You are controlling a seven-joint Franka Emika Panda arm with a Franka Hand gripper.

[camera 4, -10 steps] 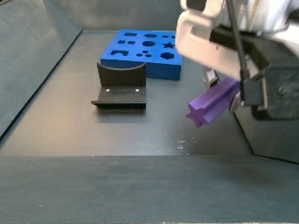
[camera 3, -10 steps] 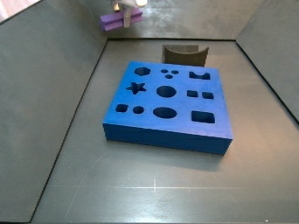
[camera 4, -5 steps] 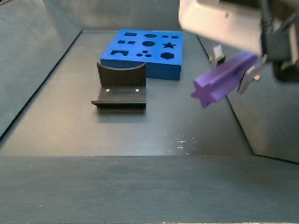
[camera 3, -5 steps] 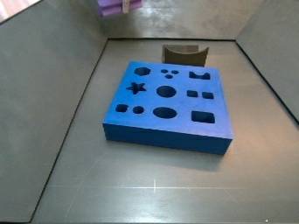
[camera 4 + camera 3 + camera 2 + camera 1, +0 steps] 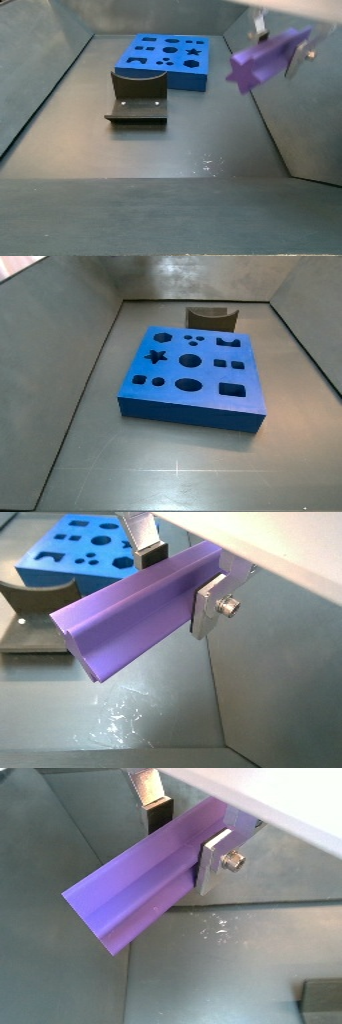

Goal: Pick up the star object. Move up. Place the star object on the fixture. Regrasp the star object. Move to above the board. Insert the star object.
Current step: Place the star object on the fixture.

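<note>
We see the gripper (image 5: pixel 181 582) clamped on the star object (image 5: pixel 140 607), one silver finger (image 5: pixel 210 604) pressed to its near face and the other finger (image 5: pixel 144 547) behind it; the grip sits near one end, so most of the purple peg juts out free. In a side view the star object (image 5: pixel 271 58) hangs high above the surface (image 5: pixel 174 150), well apart from the fixture (image 5: pixel 138 95) and the board (image 5: pixel 167 60).

We judge the peg stiff and light: it keeps a straight line though held off-centre. Its ridged sides look smooth, so it may twist between flat pads, and a hold nearer the middle, across two opposite ridges, would likely steady it. The long overhang could lever it loose if it knocks anything.

By our count: one peg, one gripper with two fingers, one fixture (image 5: pixel 211 317) with a single curved notch, and one board (image 5: pixel 194 371) with one star hole (image 5: pixel 156 356) among roughly a dozen cut-outs
</note>
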